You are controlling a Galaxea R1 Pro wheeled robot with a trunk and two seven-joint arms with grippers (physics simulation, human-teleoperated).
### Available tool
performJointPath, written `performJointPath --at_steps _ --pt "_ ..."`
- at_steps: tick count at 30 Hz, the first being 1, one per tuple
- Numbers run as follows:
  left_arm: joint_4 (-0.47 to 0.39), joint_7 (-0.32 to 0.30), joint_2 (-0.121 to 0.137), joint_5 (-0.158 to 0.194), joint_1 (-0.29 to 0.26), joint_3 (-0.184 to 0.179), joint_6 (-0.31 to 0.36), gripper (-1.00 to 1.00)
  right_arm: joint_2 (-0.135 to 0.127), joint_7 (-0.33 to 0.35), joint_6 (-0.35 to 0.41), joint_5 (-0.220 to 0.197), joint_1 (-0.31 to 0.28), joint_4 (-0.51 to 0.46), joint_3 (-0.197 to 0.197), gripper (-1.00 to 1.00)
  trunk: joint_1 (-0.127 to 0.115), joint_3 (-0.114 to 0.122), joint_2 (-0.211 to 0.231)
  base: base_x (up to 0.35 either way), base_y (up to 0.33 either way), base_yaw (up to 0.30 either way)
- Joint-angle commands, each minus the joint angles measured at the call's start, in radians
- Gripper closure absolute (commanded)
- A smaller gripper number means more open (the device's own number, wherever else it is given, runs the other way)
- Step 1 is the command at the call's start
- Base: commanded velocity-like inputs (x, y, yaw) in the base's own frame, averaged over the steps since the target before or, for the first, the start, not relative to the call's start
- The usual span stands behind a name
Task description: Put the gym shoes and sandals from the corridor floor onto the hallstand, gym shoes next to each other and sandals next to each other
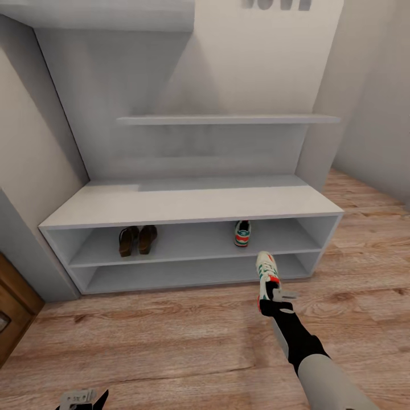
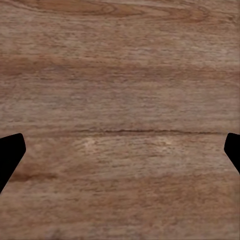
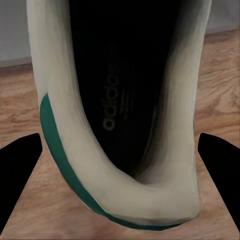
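While the right gripper (image 1: 277,300) clamps the heel of one gym shoe (image 1: 266,274), the toe points toward the hallstand (image 1: 188,206), just above the corridor floor (image 1: 171,336). The other gym shoe (image 1: 242,233) and both sandals (image 1: 137,240) sit on its upper shelf. The left gripper (image 1: 82,400) hangs spread over bare planks.

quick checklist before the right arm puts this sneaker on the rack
1. Cream-white sneaker with green stripes held by right tool: ok, gripped at the heel above the wood-plank floor.
2. Matching sneaker on upper shelf of the light-grey shoe rack: ok.
3. Free shelf space beside that sneaker: ok, both sides.
4. Dark brown sandals side by side on the same shelf: ok.
5. Left tool out of the way: ok, low, open.
6. Firmness of the grip: cannot tell.
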Motion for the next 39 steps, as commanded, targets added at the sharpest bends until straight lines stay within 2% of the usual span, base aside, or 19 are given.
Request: performJointPath --at_steps 1,6,14,20,27,39 --pt "0.001 -0.009 -0.001 0.0 -0.001 0.008 0.0 -1.0 0.002 0.002 0.007 0.012 -0.001 -0.002 -0.005 1.0 0.0 -0.001 0.0 0.0 0.0 0.0" --pt "0.001 -0.008 -0.003 0.0 -0.001 0.008 0.0 -1.0 0.004 0.004 0.008 0.023 -0.002 0.0 -0.004 1.0 0.0 -0.001 0.0 0.0 0.0 0.0" --pt "0.001 -0.008 -0.003 -0.001 -0.001 0.008 0.0 -1.0 -0.003 0.006 0.009 0.106 -0.002 -0.003 -0.007 1.0 0.0 -0.001 0.0 0.0 0.0 0.0" --pt "0.001 -0.008 -0.003 -0.001 -0.001 0.01 0.0 -1.0 -0.006 0.006 0.008 0.139 -0.002 -0.003 -0.006 1.0 0.0 -0.001 0.0 0.0 0.0 0.0" --pt "0.0 -0.008 -0.002 0.0 -0.001 0.013 -0.001 -1.0 -0.007 0.006 0.007 0.15 -0.002 -0.002 -0.006 1.0 0.0 -0.001 0.0 0.053 0.0 0.0" --pt "0.001 -0.008 -0.003 -0.001 -0.001 0.011 -0.001 -1.0 -0.007 0.006 0.009 0.152 -0.002 -0.029 -0.006 1.0 0.0 -0.001 0.0 0.278 0.0 0.0"
